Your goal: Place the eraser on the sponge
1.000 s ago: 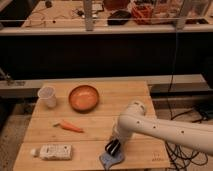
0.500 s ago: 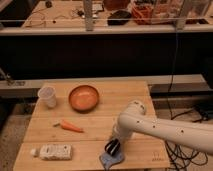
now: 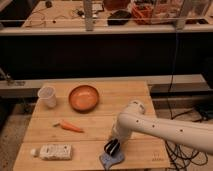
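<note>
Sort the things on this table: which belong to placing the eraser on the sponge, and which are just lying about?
Job: sponge, at the front edge of the table; gripper, just above it. The eraser cannot be made out.
Lying about: white cup, orange bowl, carrot, white packet.

Pale blue-grey sponge (image 3: 117,160) — flat, wavy-edged, at table (image 3: 145,150) front edge — gripper (image 3: 111,147) just over it

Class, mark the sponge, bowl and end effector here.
sponge (image 3: 112,161): camera view, its bare front part.
bowl (image 3: 83,97): camera view, its inner centre.
end effector (image 3: 112,147): camera view, its dark tip, right above the sponge.
</note>
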Tool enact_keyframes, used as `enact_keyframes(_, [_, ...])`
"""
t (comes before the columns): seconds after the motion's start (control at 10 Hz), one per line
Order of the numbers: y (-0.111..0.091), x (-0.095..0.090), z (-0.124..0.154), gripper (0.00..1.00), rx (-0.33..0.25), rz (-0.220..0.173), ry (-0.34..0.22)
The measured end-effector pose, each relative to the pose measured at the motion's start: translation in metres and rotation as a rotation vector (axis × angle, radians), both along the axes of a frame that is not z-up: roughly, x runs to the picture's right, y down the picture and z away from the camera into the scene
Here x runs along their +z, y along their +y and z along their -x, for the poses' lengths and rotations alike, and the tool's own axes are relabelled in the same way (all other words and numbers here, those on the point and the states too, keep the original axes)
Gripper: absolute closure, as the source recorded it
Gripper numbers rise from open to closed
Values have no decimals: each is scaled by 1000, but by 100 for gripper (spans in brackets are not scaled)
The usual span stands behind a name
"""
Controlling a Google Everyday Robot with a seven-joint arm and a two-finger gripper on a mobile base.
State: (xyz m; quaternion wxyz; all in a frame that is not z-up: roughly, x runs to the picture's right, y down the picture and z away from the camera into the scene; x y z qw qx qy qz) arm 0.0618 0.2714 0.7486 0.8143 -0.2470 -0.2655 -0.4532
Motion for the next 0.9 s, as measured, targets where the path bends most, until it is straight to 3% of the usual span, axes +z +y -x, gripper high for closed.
enact_keyframes(0.3, [1,-1,0,62,1,8,-3])
enact_keyframes(0.4, [1,0,0,59,1,10,-3])
enact_keyframes(0.7, [-1,0,-5,33,10,19,0])
enact_keyframes(0.9, [0,-1,-6,34,12,21,0])
